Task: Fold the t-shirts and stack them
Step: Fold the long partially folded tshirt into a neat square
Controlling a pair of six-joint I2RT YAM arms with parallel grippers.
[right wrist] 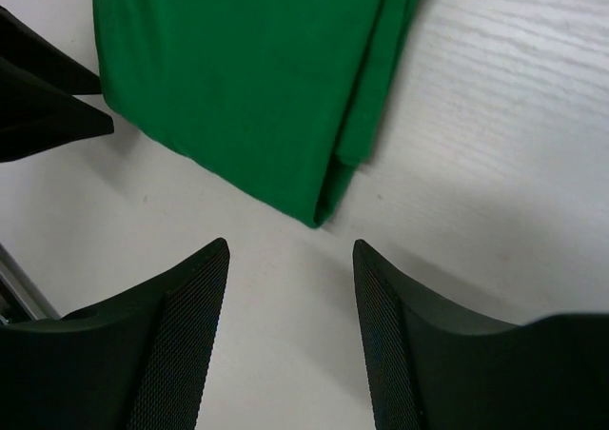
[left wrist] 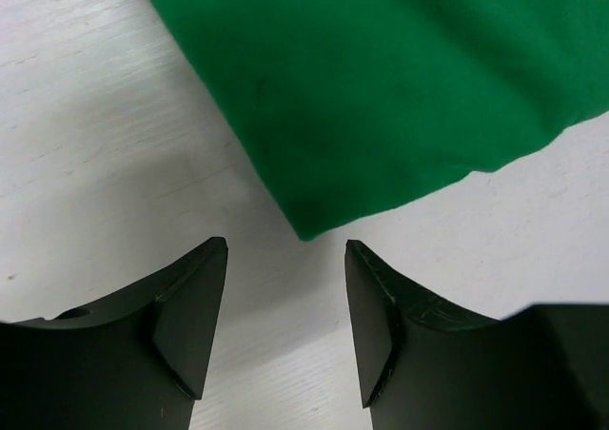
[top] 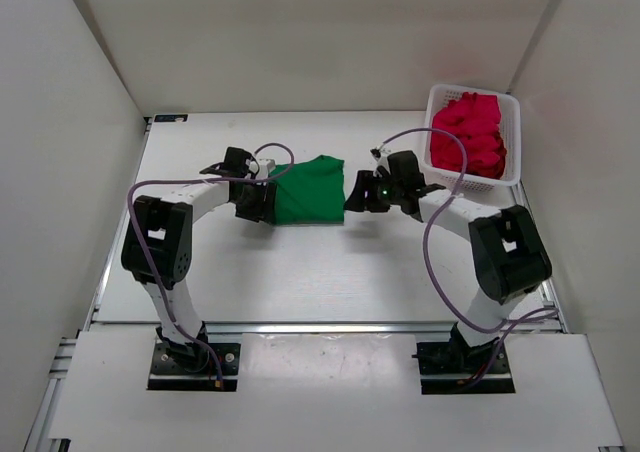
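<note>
A bright green t-shirt (top: 312, 190) lies folded into a compact rectangle at the middle of the table. My left gripper (top: 266, 203) stands open at its near left corner; in the left wrist view the corner of the green cloth (left wrist: 400, 87) ends just ahead of the gripper (left wrist: 285, 251), with only table between the fingers (left wrist: 190, 306). My right gripper (top: 353, 199) stands open at the near right corner. The folded edge of the shirt (right wrist: 247, 87) stops just short of this gripper (right wrist: 290, 251). Red t-shirts (top: 468, 137) sit bunched in the basket.
The white mesh basket (top: 515, 122) stands at the back right corner of the table. White walls enclose the table on the left, back and right. The left gripper's dark fingers (right wrist: 43, 107) show at the upper left of the right wrist view.
</note>
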